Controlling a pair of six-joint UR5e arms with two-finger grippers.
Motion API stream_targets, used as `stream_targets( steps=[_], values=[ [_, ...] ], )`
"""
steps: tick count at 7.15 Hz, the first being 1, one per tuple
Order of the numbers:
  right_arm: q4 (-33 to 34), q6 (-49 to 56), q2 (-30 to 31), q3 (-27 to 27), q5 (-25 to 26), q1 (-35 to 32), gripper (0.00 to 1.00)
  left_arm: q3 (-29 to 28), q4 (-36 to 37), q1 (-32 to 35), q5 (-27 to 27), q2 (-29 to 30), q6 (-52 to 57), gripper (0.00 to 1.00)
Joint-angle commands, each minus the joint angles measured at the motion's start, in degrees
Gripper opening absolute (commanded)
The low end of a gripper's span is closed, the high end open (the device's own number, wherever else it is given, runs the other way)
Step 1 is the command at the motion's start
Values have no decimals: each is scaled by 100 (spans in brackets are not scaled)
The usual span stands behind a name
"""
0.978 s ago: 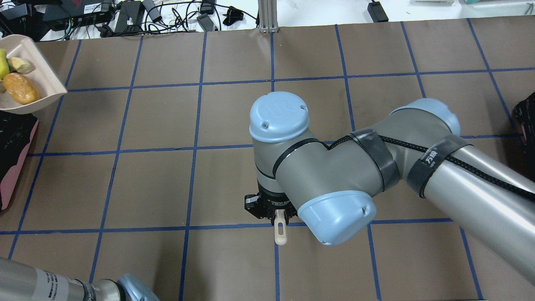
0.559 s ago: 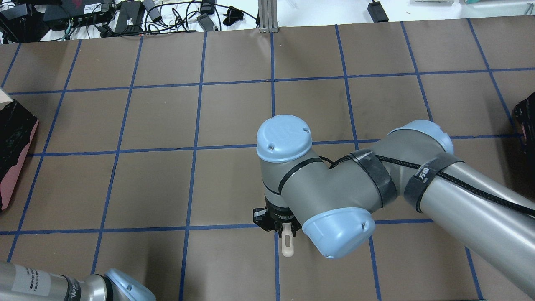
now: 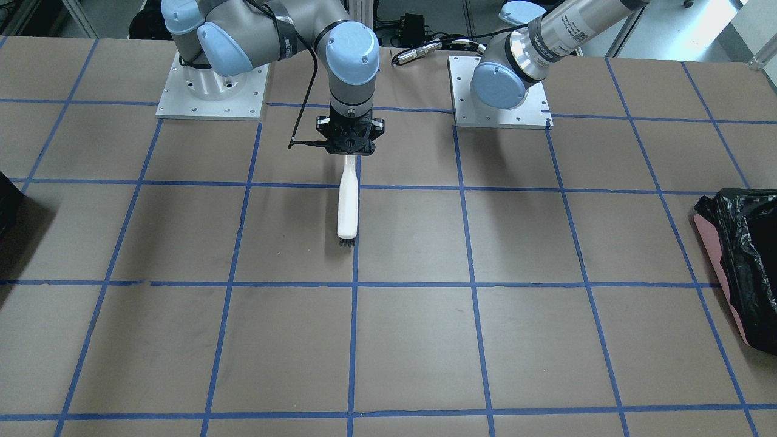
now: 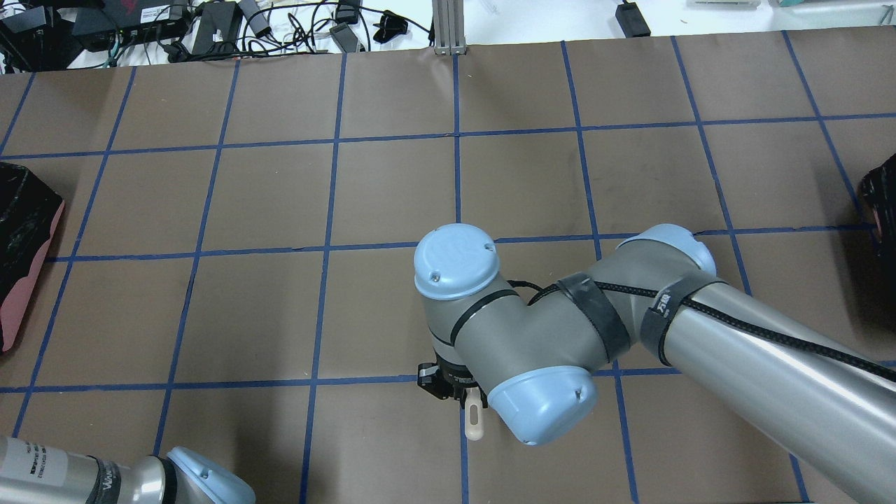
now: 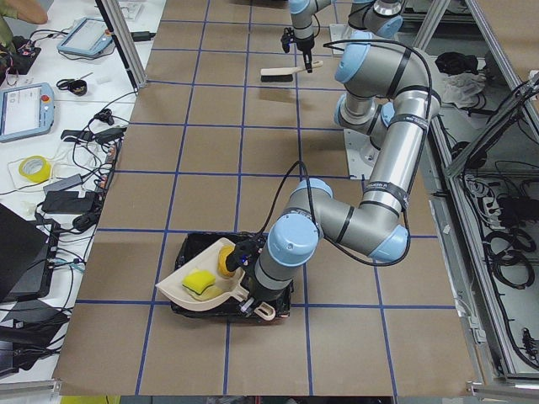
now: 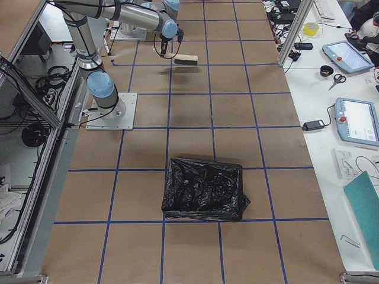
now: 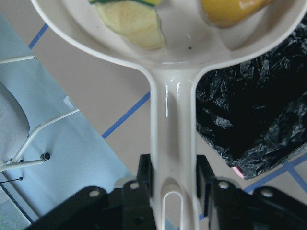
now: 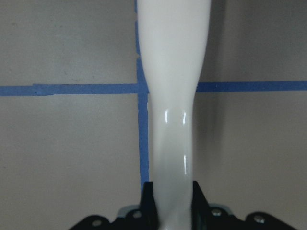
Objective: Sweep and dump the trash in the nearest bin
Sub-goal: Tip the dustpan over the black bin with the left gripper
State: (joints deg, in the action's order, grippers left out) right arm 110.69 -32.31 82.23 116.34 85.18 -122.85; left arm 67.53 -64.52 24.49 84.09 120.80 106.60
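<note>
My left gripper (image 7: 173, 184) is shut on the handle of the white dustpan (image 7: 172, 115). The pan holds the trash: a yellow-green wedge (image 7: 132, 19) and an orange-brown piece (image 7: 235, 9). In the exterior left view the dustpan (image 5: 178, 291) with the trash (image 5: 200, 280) hangs over the bin (image 5: 192, 246), a pink-sided container with a black bag (image 7: 254, 120). The same bin (image 4: 21, 238) sits at the overhead view's left edge. My right gripper (image 3: 350, 142) is shut on the handle of a white brush (image 3: 347, 206), held low over the table near the robot's base.
A second black-bagged bin (image 6: 204, 189) stands at the table's right end; its edge shows in the overhead view (image 4: 882, 196). The brown table has a blue tape grid (image 4: 325, 246). Cables and electronics (image 4: 210, 24) lie beyond the far edge.
The dustpan with the trash has left the overhead view to the left, over the bin. My right arm has come down with the brush.
</note>
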Motion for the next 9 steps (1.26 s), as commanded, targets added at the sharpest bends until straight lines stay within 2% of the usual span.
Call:
stream_targets(
  steps=[1,3,6,7,9],
  values=[
    [242,-197,-251,3,261,-257,0,268,772,55,388,-47,708,0],
    [242,-214,-251,3,289,-284,0,646,2026,274,887,-127,1922,0],
    [251,-223,-251,11,289,-310,0,639,2101,442,1109,-328,2319,0],
    [251,-223,-251,12,306,-310,11,622,2101,442,1118,-443,2644,0],
    [251,-214,-251,29,315,-310,24,613,2041,529,1110,-618,2603,0]
  ],
)
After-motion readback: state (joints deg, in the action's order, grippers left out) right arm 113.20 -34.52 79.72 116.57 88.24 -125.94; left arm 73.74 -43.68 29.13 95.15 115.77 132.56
